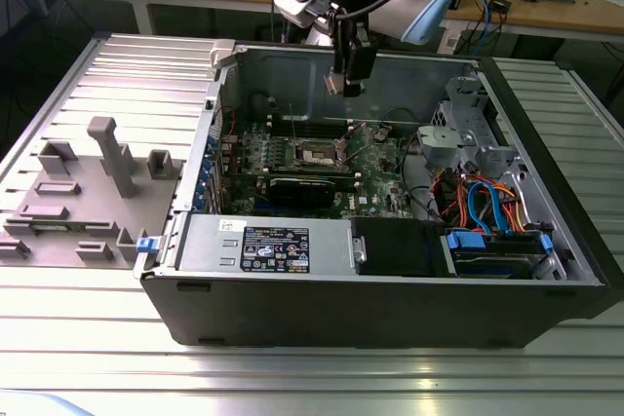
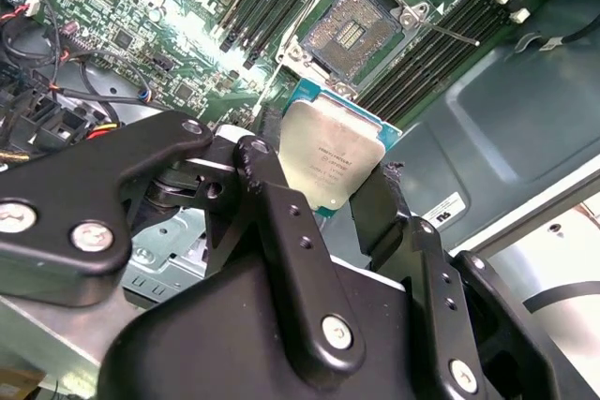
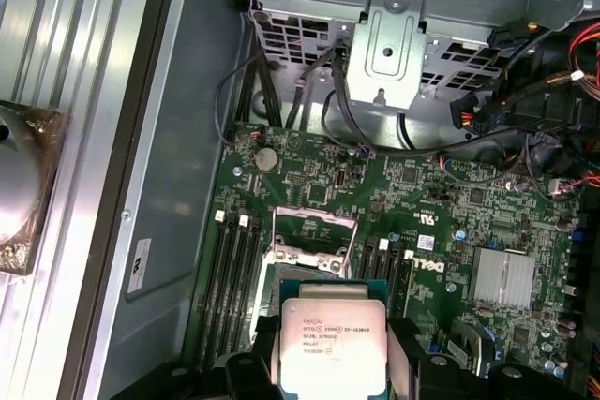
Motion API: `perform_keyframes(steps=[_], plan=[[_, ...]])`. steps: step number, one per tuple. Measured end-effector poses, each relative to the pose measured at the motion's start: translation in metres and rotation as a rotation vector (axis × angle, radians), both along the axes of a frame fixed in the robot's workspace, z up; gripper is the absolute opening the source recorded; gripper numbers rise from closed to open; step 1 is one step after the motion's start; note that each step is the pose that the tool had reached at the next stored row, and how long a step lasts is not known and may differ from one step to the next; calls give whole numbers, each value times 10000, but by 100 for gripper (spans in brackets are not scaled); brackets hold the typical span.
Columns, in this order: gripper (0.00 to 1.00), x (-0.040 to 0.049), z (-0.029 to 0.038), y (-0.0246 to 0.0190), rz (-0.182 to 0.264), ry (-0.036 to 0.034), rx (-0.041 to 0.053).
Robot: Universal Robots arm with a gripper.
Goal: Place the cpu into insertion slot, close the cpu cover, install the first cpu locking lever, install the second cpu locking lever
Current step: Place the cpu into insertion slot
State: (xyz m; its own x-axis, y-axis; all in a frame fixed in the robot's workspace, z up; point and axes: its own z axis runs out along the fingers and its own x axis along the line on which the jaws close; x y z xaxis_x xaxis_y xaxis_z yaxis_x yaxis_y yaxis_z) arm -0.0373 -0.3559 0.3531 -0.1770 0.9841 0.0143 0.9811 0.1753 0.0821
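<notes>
My gripper (image 1: 349, 83) hangs inside the open computer case, above the green motherboard (image 1: 380, 168). It is shut on the cpu (image 2: 328, 161), a small square chip with a silver-grey top, held by two opposite edges between the black fingers (image 2: 258, 161). The insertion slot (image 2: 353, 30) lies open below and a little ahead of the chip, its dark contact field showing inside the silvery rim. In the first wrist view the cpu (image 3: 333, 344) covers most of the socket, and the silvery cpu cover (image 3: 314, 248) shows just past it. A thin wire lever (image 2: 450, 33) sticks out beside the socket.
A long black card (image 1: 307, 187) lies beside the socket, with memory slots (image 3: 234, 269) flanking it. A metal drive cage (image 1: 468, 133) and coloured cables (image 1: 487, 207) fill the case toward the exterior view's right. A grey fixture plate (image 1: 88, 192) sits outside the case.
</notes>
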Motion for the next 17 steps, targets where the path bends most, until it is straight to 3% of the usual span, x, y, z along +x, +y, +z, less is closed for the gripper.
perform_keyframes(steps=[17], plan=[[54, 0, -43, 0, 0, 0, 0]])
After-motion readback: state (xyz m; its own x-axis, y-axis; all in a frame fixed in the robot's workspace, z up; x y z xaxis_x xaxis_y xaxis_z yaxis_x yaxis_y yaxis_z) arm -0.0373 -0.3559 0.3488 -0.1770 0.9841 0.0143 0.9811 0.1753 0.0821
